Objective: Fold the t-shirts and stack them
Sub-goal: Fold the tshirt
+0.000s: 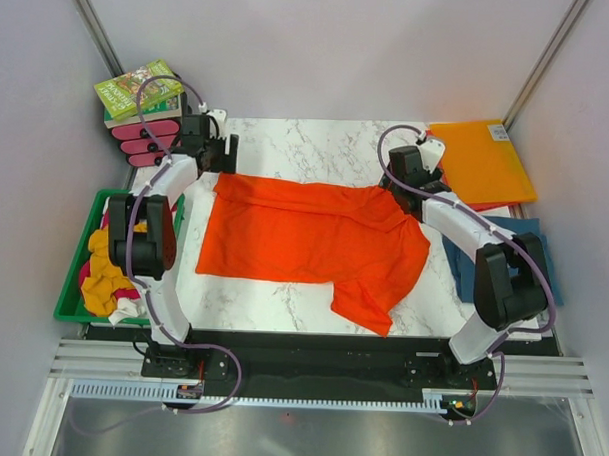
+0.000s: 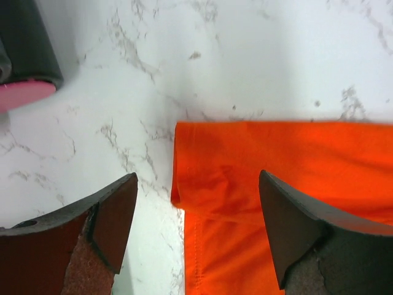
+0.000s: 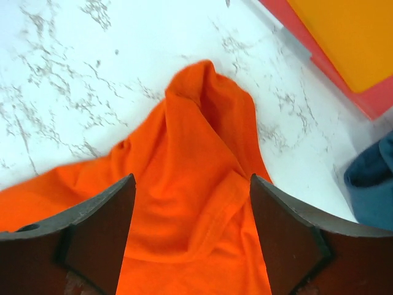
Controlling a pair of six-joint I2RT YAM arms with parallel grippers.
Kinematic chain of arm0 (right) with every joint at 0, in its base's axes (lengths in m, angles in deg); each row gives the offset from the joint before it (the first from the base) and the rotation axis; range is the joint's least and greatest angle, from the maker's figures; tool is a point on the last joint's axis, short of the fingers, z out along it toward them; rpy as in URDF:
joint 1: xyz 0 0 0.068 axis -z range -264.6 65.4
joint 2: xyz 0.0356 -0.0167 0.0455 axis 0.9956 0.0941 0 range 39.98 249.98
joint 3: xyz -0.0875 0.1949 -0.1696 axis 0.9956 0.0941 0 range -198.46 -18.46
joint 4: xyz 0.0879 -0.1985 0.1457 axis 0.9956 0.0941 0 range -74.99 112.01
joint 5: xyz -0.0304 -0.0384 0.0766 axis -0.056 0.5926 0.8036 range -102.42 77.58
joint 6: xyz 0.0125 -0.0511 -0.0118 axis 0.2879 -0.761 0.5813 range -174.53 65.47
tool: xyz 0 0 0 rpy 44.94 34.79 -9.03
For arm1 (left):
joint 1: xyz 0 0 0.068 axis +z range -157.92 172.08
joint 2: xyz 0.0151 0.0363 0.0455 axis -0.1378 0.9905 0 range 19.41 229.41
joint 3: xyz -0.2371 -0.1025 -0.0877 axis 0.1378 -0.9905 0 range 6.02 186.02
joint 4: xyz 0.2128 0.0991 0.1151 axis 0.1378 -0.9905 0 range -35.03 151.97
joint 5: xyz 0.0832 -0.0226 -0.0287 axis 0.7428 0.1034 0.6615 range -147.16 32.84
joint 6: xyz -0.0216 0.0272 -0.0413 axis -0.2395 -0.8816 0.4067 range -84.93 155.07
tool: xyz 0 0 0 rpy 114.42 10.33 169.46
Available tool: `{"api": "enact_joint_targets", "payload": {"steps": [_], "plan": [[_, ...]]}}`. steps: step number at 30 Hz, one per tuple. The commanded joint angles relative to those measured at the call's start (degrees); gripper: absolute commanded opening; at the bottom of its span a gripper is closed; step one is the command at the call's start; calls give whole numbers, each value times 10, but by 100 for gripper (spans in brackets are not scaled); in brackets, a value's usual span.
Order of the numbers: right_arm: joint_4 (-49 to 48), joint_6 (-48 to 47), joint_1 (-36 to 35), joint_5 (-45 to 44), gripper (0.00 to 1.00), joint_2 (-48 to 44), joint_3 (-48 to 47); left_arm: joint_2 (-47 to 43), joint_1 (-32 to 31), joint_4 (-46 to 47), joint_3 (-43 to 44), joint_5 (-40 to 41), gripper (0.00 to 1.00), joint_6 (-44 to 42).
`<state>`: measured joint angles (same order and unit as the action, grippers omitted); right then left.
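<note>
A bright orange t-shirt (image 1: pixel 304 240) lies spread on the marble table, one sleeve hanging toward the near edge. My left gripper (image 1: pixel 219 153) is open just above the shirt's far left corner (image 2: pixel 209 166), its jaws either side of the folded hem. My right gripper (image 1: pixel 398 177) is open above the shirt's far right corner (image 3: pixel 202 153), where the cloth is bunched in a peak. A teal-blue t-shirt (image 1: pixel 489 256) lies at the right edge, under the right arm; it also shows in the right wrist view (image 3: pixel 373 178). Mustard-yellow, magenta and white tees (image 1: pixel 108 276) sit in the green bin.
A green bin (image 1: pixel 78 270) stands at the left. Stiff orange and red folders (image 1: pixel 479 159) lie at the back right. Books (image 1: pixel 139 90) and a pink-tipped rack (image 1: pixel 147 140) stand at the back left. Grey walls close in on both sides.
</note>
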<state>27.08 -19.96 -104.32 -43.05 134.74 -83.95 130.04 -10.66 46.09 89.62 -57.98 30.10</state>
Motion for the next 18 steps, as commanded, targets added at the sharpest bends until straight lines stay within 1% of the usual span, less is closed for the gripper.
{"api": "enact_joint_targets", "payload": {"steps": [1,3,4,5,6,7,8,9,10,13,15,18], "plan": [[26,-29,2,-11,82,45,-58,12,-2,20,57,-32,84,40],[29,-28,7,-8,81,55,-80,39,-7,10,81,-32,83,42],[28,-28,7,-9,80,70,-87,51,-8,6,89,-35,82,42],[27,-28,9,-7,61,80,-103,62,-9,3,97,-37,81,40],[25,-31,9,0,46,93,-113,70,-13,-5,114,-38,79,38],[26,-31,10,5,32,119,-123,94,-16,-12,124,-39,73,37],[25,-31,11,8,0,132,-140,105,-17,-18,133,-42,70,35],[26,-30,10,13,0,144,-149,117,-21,-32,151,-46,67,35],[27,-28,11,21,0,164,-156,131,-22,-36,157,-47,60,35],[27,-22,11,29,0,197,-176,150,-25,-45,170,-57,54,34],[34,-21,11,32,0,213,-189,153,-26,-47,172,-60,51,34],[39,-18,14,35,0,227,-193,157,-26,-50,171,-67,50,29]]}}
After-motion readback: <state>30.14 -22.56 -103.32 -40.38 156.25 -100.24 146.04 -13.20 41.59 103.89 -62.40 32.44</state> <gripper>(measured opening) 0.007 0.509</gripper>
